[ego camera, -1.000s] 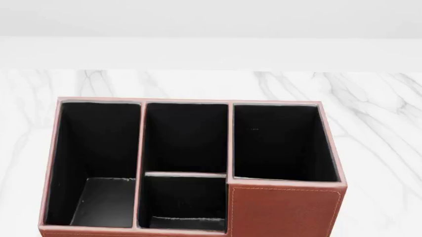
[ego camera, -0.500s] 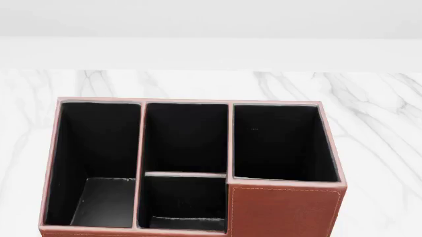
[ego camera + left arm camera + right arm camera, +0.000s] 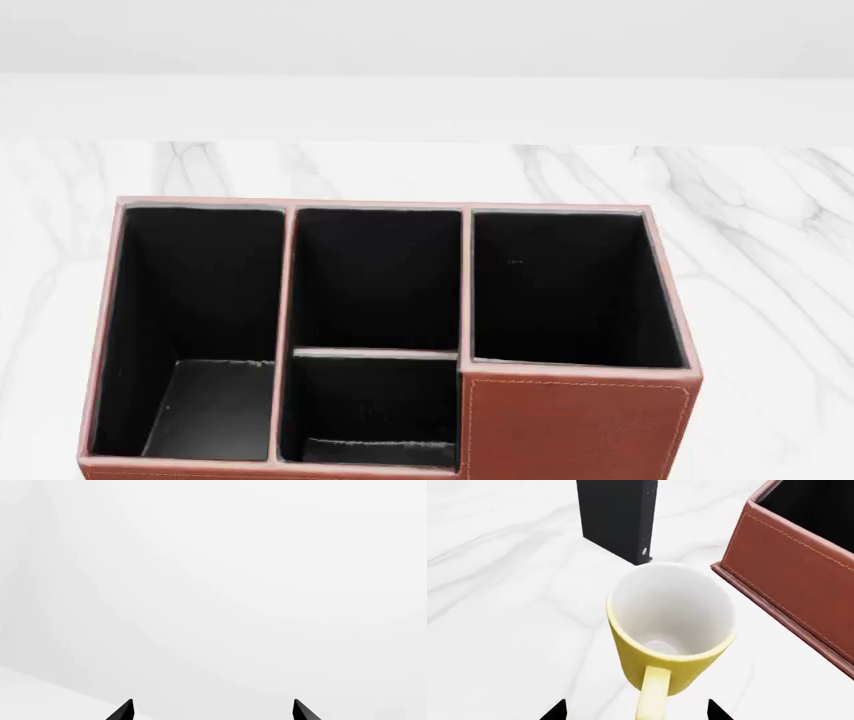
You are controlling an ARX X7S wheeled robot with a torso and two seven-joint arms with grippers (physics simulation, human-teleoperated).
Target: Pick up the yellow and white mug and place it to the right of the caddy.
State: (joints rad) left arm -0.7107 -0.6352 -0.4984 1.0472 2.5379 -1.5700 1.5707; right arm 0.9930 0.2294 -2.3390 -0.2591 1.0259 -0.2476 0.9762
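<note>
Yellow mug (image 3: 670,645), white inside; reddish-brown caddy (image 3: 574,425), black-lined; white marble table (image 3: 747,200).

Left gripper (image 3: 212,711): two matte black, pointed, wedge-shaped fingertips (image 3: 122,712). Right gripper (image 3: 635,712): matching pair of black pointed fingertips (image 3: 556,712). No markings, screws or cables visible.

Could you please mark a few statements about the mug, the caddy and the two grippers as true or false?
1. The yellow and white mug stands upright on the marble table. True.
2. The right gripper is shut on the mug's handle. False: its fingertips stand apart on either side of the handle.
3. The caddy holds pens. False: its compartments look empty.
4. The left gripper is open and holds nothing. True.
5. The mug lies inside the caddy. False: it stands beside it.
</note>
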